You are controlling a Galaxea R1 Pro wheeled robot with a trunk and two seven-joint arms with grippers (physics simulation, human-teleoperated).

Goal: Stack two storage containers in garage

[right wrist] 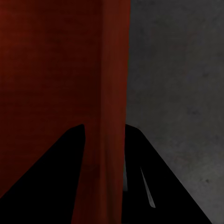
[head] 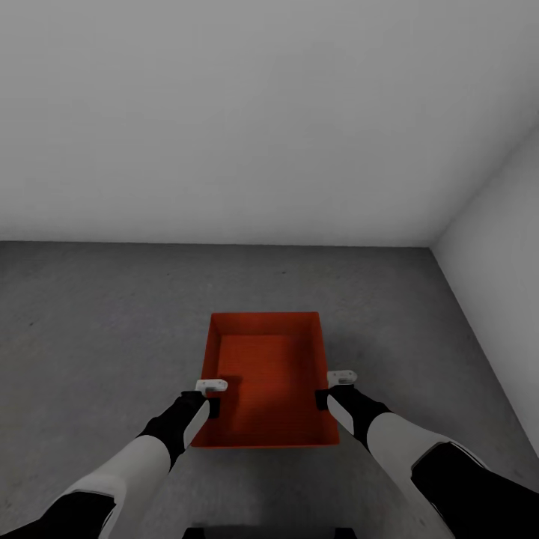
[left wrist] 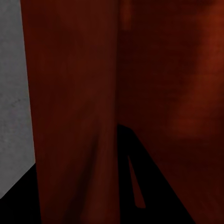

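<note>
We hold one container (head: 266, 378) between our two arms, over the floor (head: 90, 322) of the garage, near the corner where two plain white walls (head: 262, 112) meet. Whether it rests on the floor or hangs just above it we cannot tell. The left gripper (head: 211, 387) sits on the left side wall near the front, the right gripper (head: 341, 378) on the right wall opposite. In each wrist view a thin red wall runs between two dark fingers (right wrist: 70, 172), so both pairs look narrowed onto a wall.

The box is lidless, rectangular, red-orange, with thin straight walls and a flat bottom; the surface looks smooth and matte. We judge it light and fairly stiff, though thin walls may flex or slip under a pinch. The rims of the two long sides, taken evenly, seem the best hold and keep it level. The floor is dark grey, mottled like concrete.
</note>
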